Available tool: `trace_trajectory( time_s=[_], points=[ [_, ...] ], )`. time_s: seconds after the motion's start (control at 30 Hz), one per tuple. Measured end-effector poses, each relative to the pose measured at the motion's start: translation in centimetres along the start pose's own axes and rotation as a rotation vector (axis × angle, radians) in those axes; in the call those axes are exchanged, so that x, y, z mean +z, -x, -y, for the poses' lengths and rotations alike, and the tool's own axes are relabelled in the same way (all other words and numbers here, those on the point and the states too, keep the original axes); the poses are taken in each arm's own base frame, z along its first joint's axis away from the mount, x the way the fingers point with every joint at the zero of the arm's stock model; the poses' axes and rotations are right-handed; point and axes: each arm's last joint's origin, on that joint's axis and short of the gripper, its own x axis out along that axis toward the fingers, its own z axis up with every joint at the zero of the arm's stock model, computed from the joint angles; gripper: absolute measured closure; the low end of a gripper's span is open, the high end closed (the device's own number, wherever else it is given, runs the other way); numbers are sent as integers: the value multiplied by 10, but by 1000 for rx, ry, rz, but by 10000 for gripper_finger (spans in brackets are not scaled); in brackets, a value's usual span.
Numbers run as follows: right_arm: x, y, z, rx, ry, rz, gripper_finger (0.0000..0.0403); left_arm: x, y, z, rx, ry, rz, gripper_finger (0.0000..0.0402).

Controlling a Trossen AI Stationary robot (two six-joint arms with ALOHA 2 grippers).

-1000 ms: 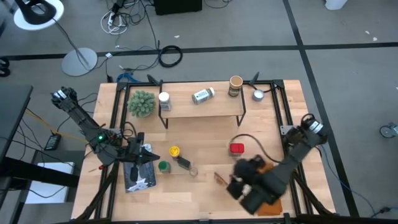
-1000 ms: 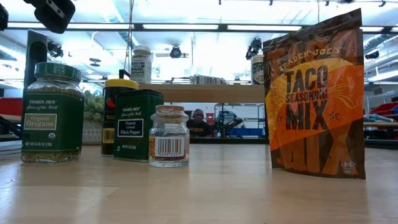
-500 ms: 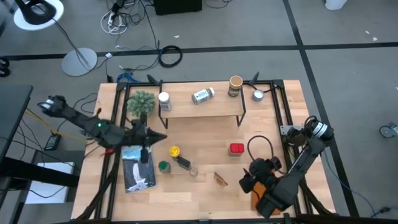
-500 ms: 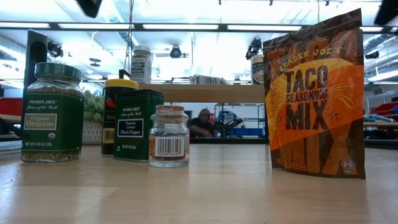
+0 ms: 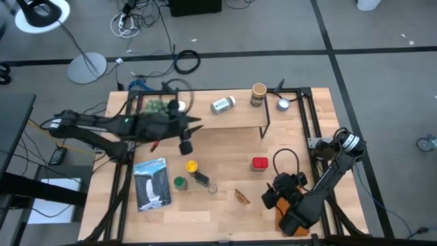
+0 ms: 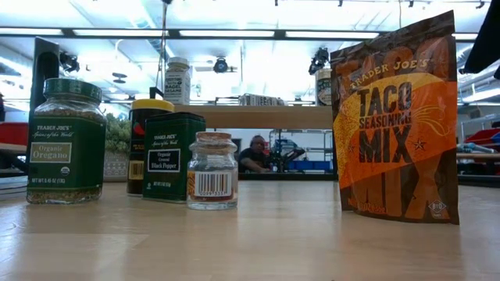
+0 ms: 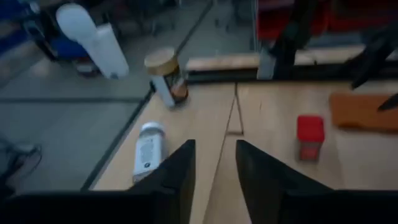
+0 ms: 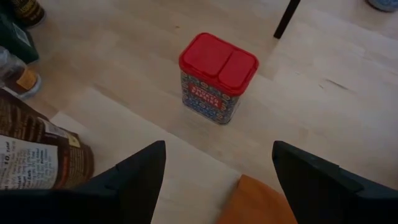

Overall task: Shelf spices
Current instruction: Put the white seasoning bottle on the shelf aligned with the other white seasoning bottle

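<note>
Left arm swung off the front-left of the tabletop and now reaches across to the left end of the shelf; right arm drew back toward the front-right corner. Left claw sits high, well above the plank and aimed along it, fingers parted only narrowly, nothing between them. White-lidded jar stands on the shelf's left end, right beside that arm, with the plant ball partly hidden under it. Further along the plank a jar on its side, then the tan cylinder upright near the right end. Likely trouble: any sideways drift of the forearm clips the white-lidded jar or the plant ball off the edge, and a nudge to the lying jar sets it rolling, being round. Unshelved on the tabletop: green-lidded jar, black pepper tin, small clear jar, taco bag, red tin upright and alone. Right claw hovers front-right, tilted down toward the red tin, fingers spread wide and empty, well short of it; an orange packet lies beneath, and a low approach might drag it or tip the taco bag beside
</note>
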Motion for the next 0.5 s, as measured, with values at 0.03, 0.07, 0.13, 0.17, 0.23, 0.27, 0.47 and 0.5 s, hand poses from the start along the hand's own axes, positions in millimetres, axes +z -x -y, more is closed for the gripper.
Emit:
trace_trajectory(
  time_s=[0.03, 0.07, 0.13, 0.17, 0.23, 0.27, 0.47, 0.5],
  points=[
    [0, 0, 0, 1, -1, -1, 110, 5, -7, -3, -8, -5, -36, 271],
    [0, 0, 0, 1, -1, -1, 110, 10, -13, -6, -25, -5, -67, 262],
    [0, 0, 0, 1, 1, -1, 110, 16, -27, -11, -71, 1, -156, 245],
    [0, 0, 0, 2, -2, -2, 110, 20, -33, -15, -86, 1, -196, 236],
    [0, 0, -1, 5, -6, -6, 110, 24, -45, -19, -94, -5, -274, 218],
    [-1, 0, -1, 8, -8, -8, 110, 25, -50, -20, -90, -10, -306, 210],
    [-1, 0, -1, 7, 0, -11, 110, 28, -78, -19, -57, -74, -322, 164],
    [-1, 0, -1, 5, 2, -10, 110, 29, -81, -19, -34, -90, -307, 160]
  ],
)
